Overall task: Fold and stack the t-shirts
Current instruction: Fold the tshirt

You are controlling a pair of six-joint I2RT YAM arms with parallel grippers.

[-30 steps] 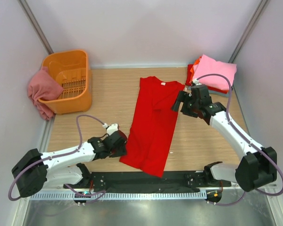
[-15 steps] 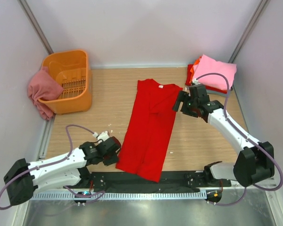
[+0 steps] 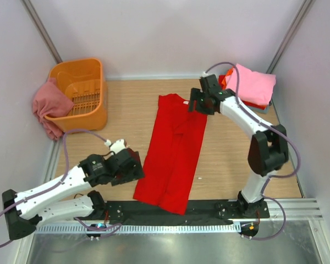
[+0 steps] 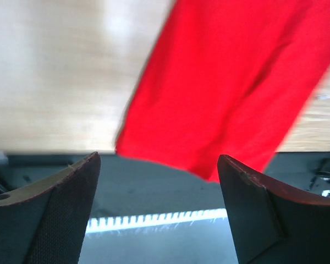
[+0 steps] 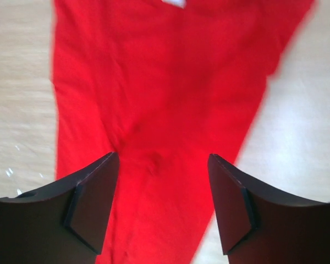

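A bright red t-shirt (image 3: 173,148) lies folded into a long strip down the middle of the table, collar at the back, hem over the black front rail. My left gripper (image 3: 135,168) stands open just left of the hem; in the left wrist view the gripper (image 4: 158,162) is empty, with the red t-shirt (image 4: 231,88) ahead of it. My right gripper (image 3: 194,104) hovers open over the collar end; the right wrist view shows the gripper (image 5: 162,159) above the red cloth (image 5: 165,82), holding nothing. Folded t-shirts are stacked at back right, pink (image 3: 256,84) on top.
An orange slotted basket (image 3: 80,93) stands at the back left, with a dusty rose shirt (image 3: 49,107) draped over its left side. The black rail (image 3: 209,209) runs along the near edge. Walls close in on both sides.
My left gripper shut on the shirt's lower left edge, dragged it slightly left and toward the front, then opened. My right arm swung from the shirt's right side back to the collar end.
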